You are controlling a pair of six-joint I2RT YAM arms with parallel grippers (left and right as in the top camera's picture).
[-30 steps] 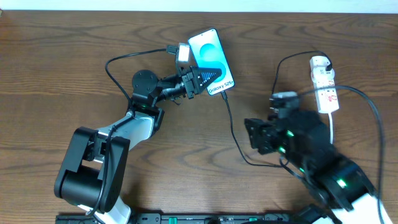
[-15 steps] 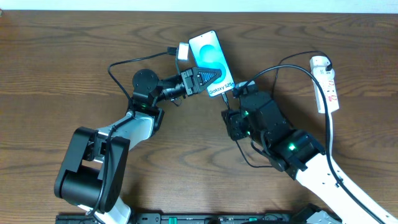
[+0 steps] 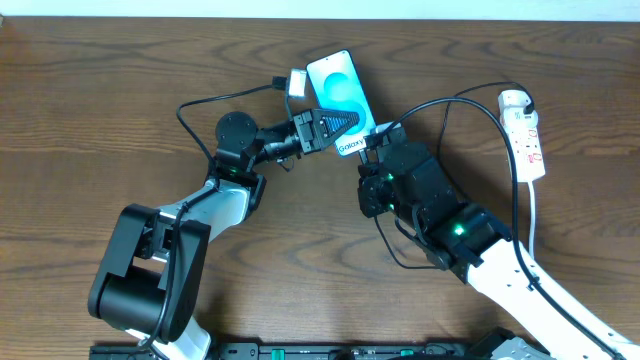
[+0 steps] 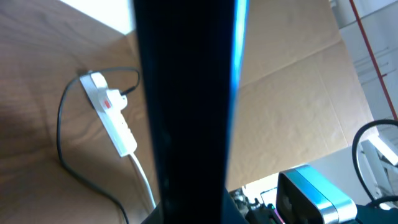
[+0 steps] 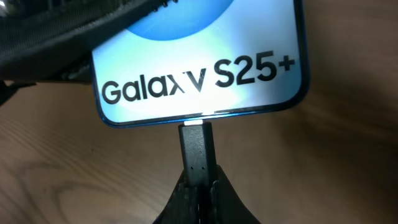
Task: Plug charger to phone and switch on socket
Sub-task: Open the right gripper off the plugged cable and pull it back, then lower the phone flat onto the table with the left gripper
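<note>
While the left end effector [image 3: 335, 122] is clamping the slim blue-lit smartphone [image 3: 331, 76], the right end effector [image 5: 198, 184] is pinching the black metal-tipped plug [image 5: 196, 144], needing a straight push.

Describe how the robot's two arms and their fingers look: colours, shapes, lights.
The left arm has a boxy black base, a white middle link, a round black joint and ribbed black fingers that taper to a point. The right arm has a white lower link and bulky black upper segments dotted with small green lights. Its fingers are plain black and wedge-shaped.
</note>
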